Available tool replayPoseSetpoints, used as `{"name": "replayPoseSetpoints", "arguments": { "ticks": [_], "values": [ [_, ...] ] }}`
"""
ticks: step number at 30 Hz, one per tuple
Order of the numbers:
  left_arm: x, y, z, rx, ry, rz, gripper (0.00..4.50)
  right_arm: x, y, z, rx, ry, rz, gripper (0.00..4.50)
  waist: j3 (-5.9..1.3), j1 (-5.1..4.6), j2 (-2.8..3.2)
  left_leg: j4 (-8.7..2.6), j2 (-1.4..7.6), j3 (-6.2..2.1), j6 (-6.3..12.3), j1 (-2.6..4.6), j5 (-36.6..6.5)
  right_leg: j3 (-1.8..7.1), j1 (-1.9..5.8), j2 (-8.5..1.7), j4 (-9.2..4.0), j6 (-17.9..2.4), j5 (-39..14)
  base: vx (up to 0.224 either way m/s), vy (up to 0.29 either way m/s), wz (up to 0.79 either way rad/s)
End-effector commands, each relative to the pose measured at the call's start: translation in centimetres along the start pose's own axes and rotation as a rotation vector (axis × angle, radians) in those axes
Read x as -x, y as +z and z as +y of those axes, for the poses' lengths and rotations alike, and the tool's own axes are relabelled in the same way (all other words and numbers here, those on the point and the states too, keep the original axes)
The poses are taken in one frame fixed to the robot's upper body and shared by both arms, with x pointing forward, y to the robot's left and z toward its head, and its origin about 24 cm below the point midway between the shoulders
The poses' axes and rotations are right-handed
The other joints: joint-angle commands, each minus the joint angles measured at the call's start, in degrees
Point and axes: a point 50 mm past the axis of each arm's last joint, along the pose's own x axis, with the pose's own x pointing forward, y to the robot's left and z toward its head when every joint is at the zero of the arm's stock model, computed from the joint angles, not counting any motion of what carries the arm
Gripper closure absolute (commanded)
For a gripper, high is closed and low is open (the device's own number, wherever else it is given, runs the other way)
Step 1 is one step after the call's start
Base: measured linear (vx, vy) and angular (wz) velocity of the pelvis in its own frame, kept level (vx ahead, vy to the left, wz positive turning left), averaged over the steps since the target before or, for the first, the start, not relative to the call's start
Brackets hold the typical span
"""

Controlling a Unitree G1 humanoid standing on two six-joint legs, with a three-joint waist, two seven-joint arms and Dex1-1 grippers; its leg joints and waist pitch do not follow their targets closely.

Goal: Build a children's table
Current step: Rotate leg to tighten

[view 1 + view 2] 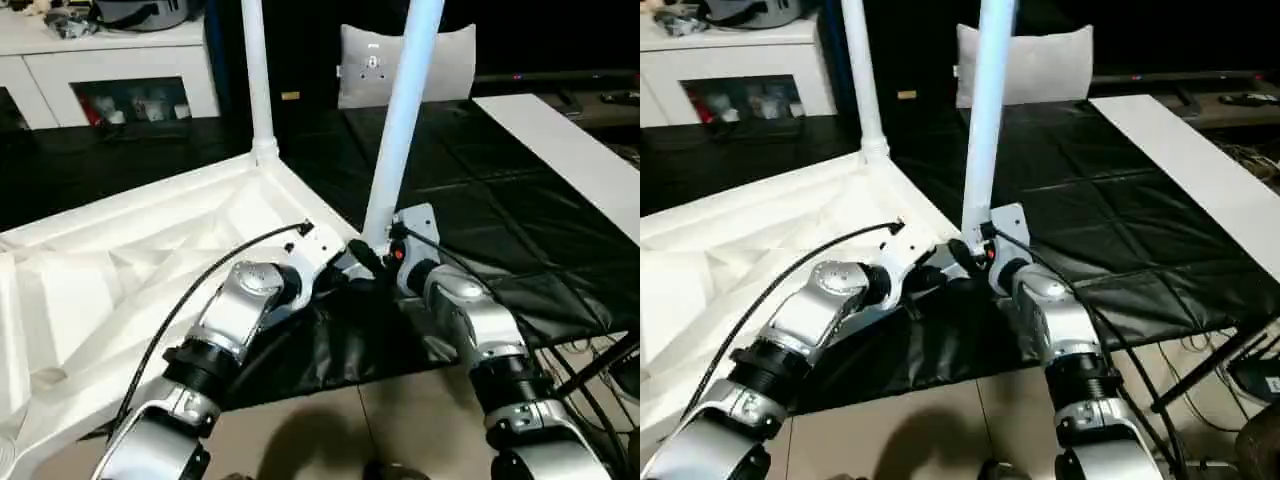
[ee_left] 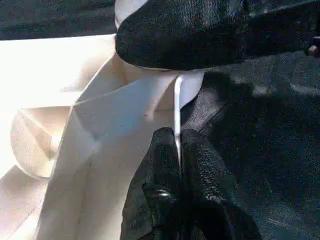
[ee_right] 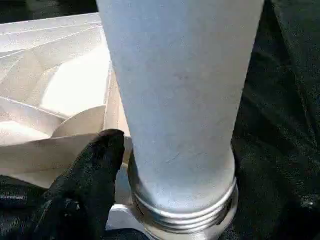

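The white tabletop [image 1: 120,270] lies upside down on a black mat, ribbed underside up. One white leg [image 1: 257,80] stands upright in its far corner. A second leg [image 1: 400,130] stands upright at the near right corner, its ringed lower end [image 3: 185,220] at the socket. My left gripper [image 2: 177,137] is shut on the thin rim of the tabletop just beside that corner. My right gripper [image 1: 385,250] is at the base of the second leg with a finger on each side, open. One black finger [image 3: 95,175] lies close beside the leg.
A white cabinet with glass doors [image 1: 110,70] stands at the back left. A pale cushion [image 1: 440,60] sits behind the legs. A long white board [image 1: 570,150] lies on the right of the black mat [image 1: 480,200]. Cables [image 1: 600,370] hang at the right front.
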Motion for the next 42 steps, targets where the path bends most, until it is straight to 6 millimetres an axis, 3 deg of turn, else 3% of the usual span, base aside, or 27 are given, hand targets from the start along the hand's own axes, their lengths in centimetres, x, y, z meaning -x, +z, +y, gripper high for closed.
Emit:
{"name": "replayPoseSetpoints", "arguments": {
  "ticks": [1,3,6,8,9,10,12,14,16,17,19,23,31,37,42],
  "values": [
    [0.6,2.9,0.9,-0.094,0.030,-0.112,4.50,0.0,0.4,1.3,0.016,0.118,-0.039,0.56,-3.58,0.13,-0.52,-4.30,0.54,-0.68,-0.64,1.98,-36.8,0.84,1.30,-2.19,-4.85,-3.6,-35.7,0.000,0.000,0.00],
    [0.9,2.6,1.2,-0.126,-0.001,-0.107,4.50,0.8,0.4,0.7,0.029,0.156,-0.049,0.44,-3.68,0.47,-0.46,-4.35,0.51,-0.64,0.01,1.38,-33.6,1.05,1.70,-2.33,-4.75,-3.8,-35.2,0.000,0.000,0.00],
    [1.5,2.1,1.6,-0.161,-0.060,-0.089,4.50,2.1,0.1,-0.2,0.093,0.231,-0.036,0.19,-4.08,1.11,-0.36,-4.55,0.74,-0.50,0.81,0.53,-30.1,1.97,2.02,-2.22,-3.68,-5.8,-30.1,0.000,0.000,0.00],
    [2.2,1.3,1.9,-0.218,-0.176,-0.052,4.50,3.7,0.0,-1.4,0.166,0.324,-0.002,0.04,-4.57,1.89,-0.14,-4.42,0.86,-0.02,1.67,0.47,-27.1,2.79,1.90,-2.13,-2.77,-8.6,-24.7,0.000,0.000,0.00],
    [2.3,1.1,1.9,-0.226,-0.200,-0.046,4.50,4.0,0.0,-1.7,0.181,0.338,0.007,0.04,-4.97,2.63,-0.09,-4.20,0.84,0.24,2.35,0.09,-23.9,3.09,2.20,-2.17,-2.16,-10.1,-21.1,0.000,0.000,0.00],
    [2.5,1.0,1.8,-0.245,-0.235,-0.041,4.50,4.3,0.0,-1.9,0.202,0.357,0.018,0.04,-4.94,3.19,-0.24,-4.06,0.99,0.56,3.06,-0.03,-21.4,3.40,1.78,-1.93,-1.65,-11.7,-17.9,0.000,0.000,0.00],
    [2.8,0.7,1.8,-0.260,-0.271,-0.025,4.50,4.6,0.0,-2.1,0.231,0.379,0.028,0.04,-4.74,3.72,-0.47,-3.96,0.97,0.81,3.40,-0.02,-21.3,3.53,1.63,-1.80,-1.47,-12.2,-18.9,0.000,0.000,0.00],
    [3.4,0.1,1.8,-0.314,-0.366,0.010,4.50,5.6,0.2,-2.4,0.281,0.462,0.053,0.04,-4.86,5.15,-0.49,-3.66,1.05,1.16,3.26,0.49,-20.8,4.15,1.24,-1.72,-1.18,-11.9,-20.5,0.000,0.000,0.00],
    [3.9,-0.3,1.8,-0.351,-0.423,0.036,4.50,6.1,0.3,-2.4,0.297,0.521,0.067,0.04,-5.10,5.87,-0.33,-3.69,1.27,1.39,3.53,0.47,-18.6,4.38,1.35,-1.69,-0.66,-12.5,-17.8,0.000,0.000,0.00],
    [4.2,-0.7,1.8,-0.383,-0.483,0.056,4.50,6.3,0.4,-2.4,0.323,0.566,0.077,0.04,-5.19,6.62,-0.17,-3.60,1.44,1.58,3.87,0.30,-16.1,4.47,1.42,-1.43,-0.09,-13.6,-13.8,0.000,0.000,0.00],
    [4.5,-1.0,1.7,-0.416,-0.532,0.076,4.50,6.5,0.5,-2.2,0.345,0.603,0.082,0.04,-5.20,7.07,-0.33,-3.51,1.46,1.68,3.74,0.27,-15.7,4.55,1.47,-1.46,0.35,-14.2,-12.6,0.000,0.000,0.00],
    [4.8,-1.2,1.4,-0.457,-0.611,0.097,4.50,6.5,0.4,-1.8,0.353,0.680,0.095,0.20,-4.93,7.93,-0.55,-3.60,1.45,1.79,2.74,0.53,-18.1,4.68,1.24,-1.61,0.00,-13.1,-18.2,0.000,0.000,0.00],
    [4.7,-0.8,1.0,-0.506,-0.682,0.092,4.50,6.1,0.4,-0.7,0.363,0.772,0.099,0.67,-4.56,7.96,-0.70,-3.90,1.39,1.56,1.10,0.82,-21.9,4.81,0.85,-1.53,-0.72,-10.8,-25.0,0.000,0.000,0.00],
    [4.6,-0.9,1.2,-0.510,-0.683,0.091,4.50,6.0,0.1,-0.6,0.357,0.793,0.117,1.31,-4.62,7.91,-0.94,-3.86,1.28,1.45,1.02,0.76,-22.0,4.79,0.84,-1.58,-0.90,-9.7,-26.8,0.000,0.000,0.00],
    [4.8,-1.3,1.4,-0.498,-0.673,0.100,4.50,6.1,-0.1,-0.6,0.343,0.797,0.128,1.70,-4.78,7.95,-0.94,-3.81,1.33,1.44,1.29,0.56,-20.6,4.84,1.01,-1.63,-0.70,-10.0,-25.4,0.000,0.000,0.00]
  ]
}}
